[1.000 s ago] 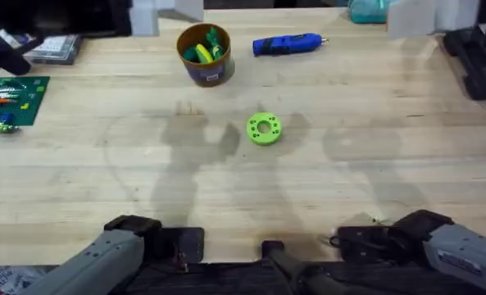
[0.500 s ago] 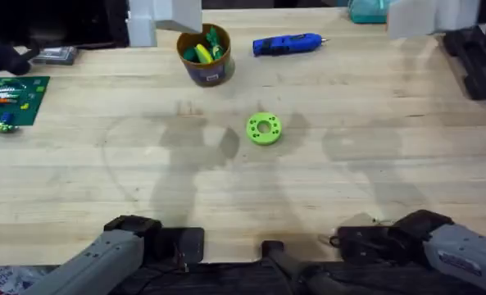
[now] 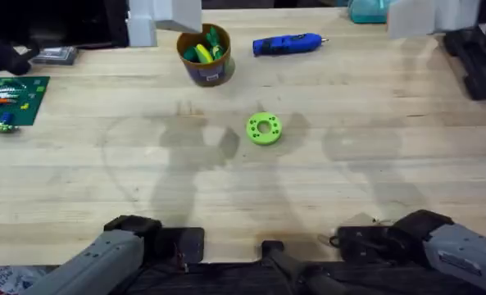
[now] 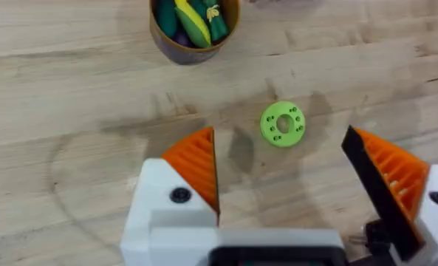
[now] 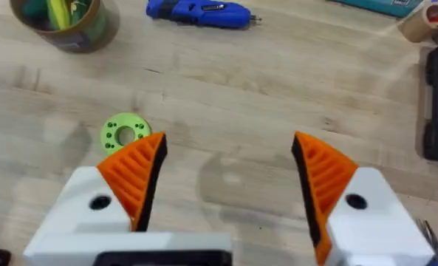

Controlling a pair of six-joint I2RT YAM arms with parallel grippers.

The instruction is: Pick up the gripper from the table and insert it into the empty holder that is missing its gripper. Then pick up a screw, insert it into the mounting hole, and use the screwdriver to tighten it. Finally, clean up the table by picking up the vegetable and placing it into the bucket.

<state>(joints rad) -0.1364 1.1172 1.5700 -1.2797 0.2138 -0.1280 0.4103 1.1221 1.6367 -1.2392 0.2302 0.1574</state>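
Note:
The bucket stands at the far middle-left of the table, holding the dark green vegetable and a yellow piece. The blue screwdriver lies just right of the bucket. A white boxy body sits at the far edge behind the bucket; I cannot tell whether it is the holder. The loose gripper and the screw are out of view. My left gripper hangs open above bare wood, short of a lime-green ring. My right gripper is open too, holding nothing.
The lime-green ring lies mid-table. A green circuit board is at the left edge. Black hardware, a second white shape and a teal container sit at the far right. A tape roll is nearby.
The white body behind the bucket came a little nearer, and my left arm now covers more of the clutter at the far left corner. My right arm and the table's objects stayed put.

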